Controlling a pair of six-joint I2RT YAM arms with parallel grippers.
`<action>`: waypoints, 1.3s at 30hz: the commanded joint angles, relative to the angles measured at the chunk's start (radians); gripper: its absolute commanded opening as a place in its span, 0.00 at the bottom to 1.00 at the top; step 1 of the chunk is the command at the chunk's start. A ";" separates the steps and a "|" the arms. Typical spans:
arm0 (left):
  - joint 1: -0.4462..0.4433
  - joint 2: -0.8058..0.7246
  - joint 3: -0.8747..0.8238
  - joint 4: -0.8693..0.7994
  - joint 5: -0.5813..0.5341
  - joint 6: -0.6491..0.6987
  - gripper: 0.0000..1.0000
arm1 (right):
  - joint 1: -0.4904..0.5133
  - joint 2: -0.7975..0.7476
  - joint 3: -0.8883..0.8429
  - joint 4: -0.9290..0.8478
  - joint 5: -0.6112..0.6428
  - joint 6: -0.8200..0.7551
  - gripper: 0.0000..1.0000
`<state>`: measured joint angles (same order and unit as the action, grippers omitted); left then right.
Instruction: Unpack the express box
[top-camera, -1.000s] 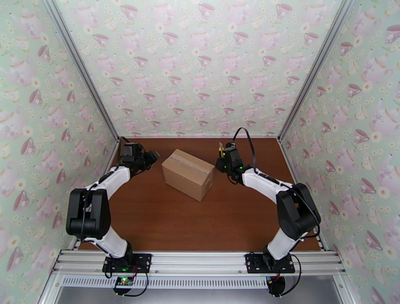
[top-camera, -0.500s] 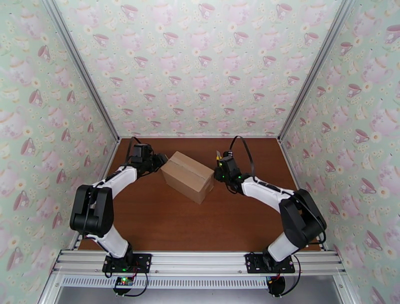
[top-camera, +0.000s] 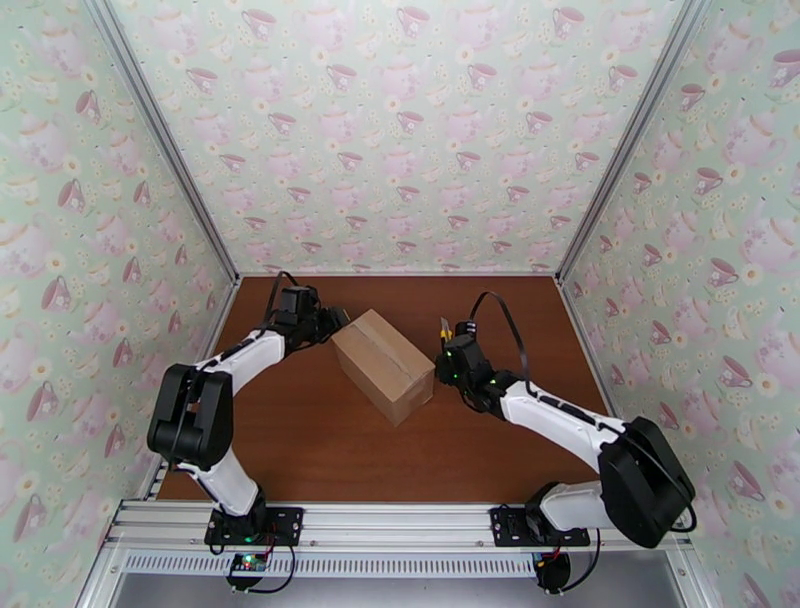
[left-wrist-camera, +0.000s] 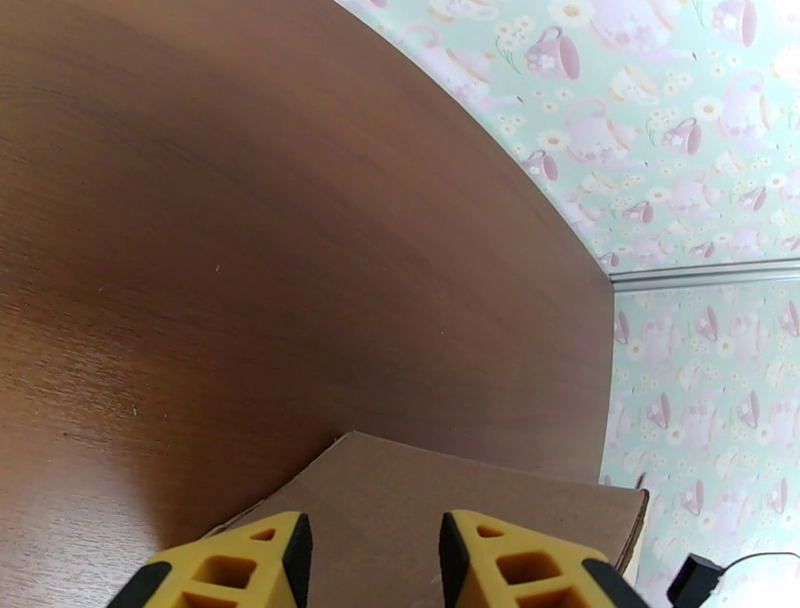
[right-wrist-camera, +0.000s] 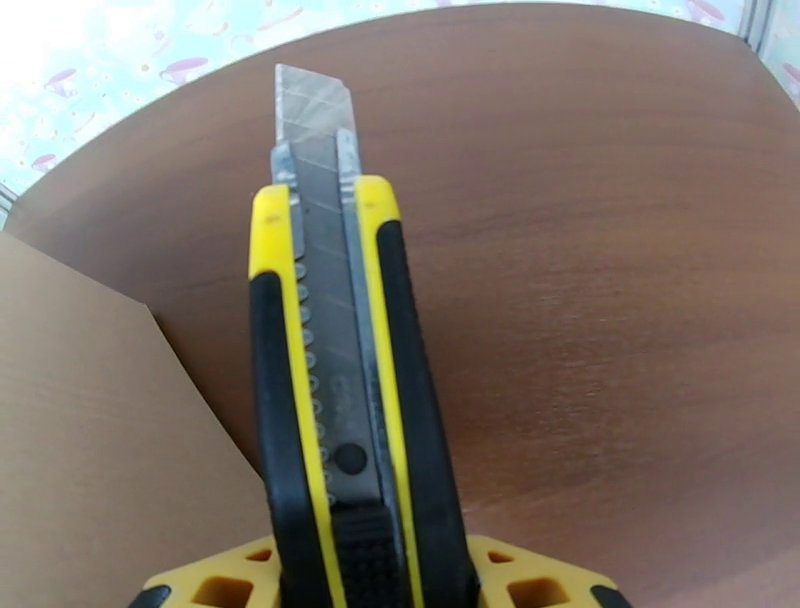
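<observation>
While the flaps of the express box (top-camera: 383, 365) lie flat and shut, the unpacking has hardly begun: no cut or lifted flap can be seen, and nothing has been taken out. By my reading, the seam has yet to be slit, the flaps folded back and the contents removed.

The right gripper (top-camera: 447, 350) is clamped around the handle of a yellow and black utility knife (right-wrist-camera: 345, 400). Its blade is pushed out and points away from the fingers. The box sits just to the left of the blade, close beside it but apart from it, with bare brown table (top-camera: 320, 440) ahead of the tip.

The left gripper (top-camera: 335, 322) is at the opposite end of the box, at its far corner. Its yellow fingers (left-wrist-camera: 250, 560) stand apart with nothing pinched between them. A plain cardboard face lies directly ahead of and beneath them. Whether the fingers press on it or hang just clear cannot be told.

From overhead, both arms and the whole box are taken in together, the box lying askew between the two grippers. At that size the knife is a small yellow speck.

The right wrist view adds the blade's detail: silver, segmented and bare, with one edge of the box (right-wrist-camera: 90, 430) beside it. The left wrist view adds the gap between the left gripper (left-wrist-camera: 375, 560) fingers and the box (left-wrist-camera: 400, 480) corner below.
</observation>
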<state>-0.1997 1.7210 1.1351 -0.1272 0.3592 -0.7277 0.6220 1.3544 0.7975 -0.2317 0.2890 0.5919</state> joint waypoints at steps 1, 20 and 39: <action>0.004 -0.033 0.040 -0.067 -0.054 0.049 0.41 | 0.004 -0.052 0.025 -0.100 0.054 0.016 0.00; 0.040 -0.464 -0.091 -0.231 -0.200 0.076 0.41 | 0.023 -0.396 0.127 -0.549 0.019 -0.115 0.00; -0.193 -0.778 -0.367 -0.394 -0.239 -0.031 0.42 | 0.416 -0.502 0.047 -0.722 0.197 0.072 0.00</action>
<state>-0.3679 0.9272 0.7834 -0.4953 0.1371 -0.7376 0.9848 0.8482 0.8501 -0.9127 0.3985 0.5999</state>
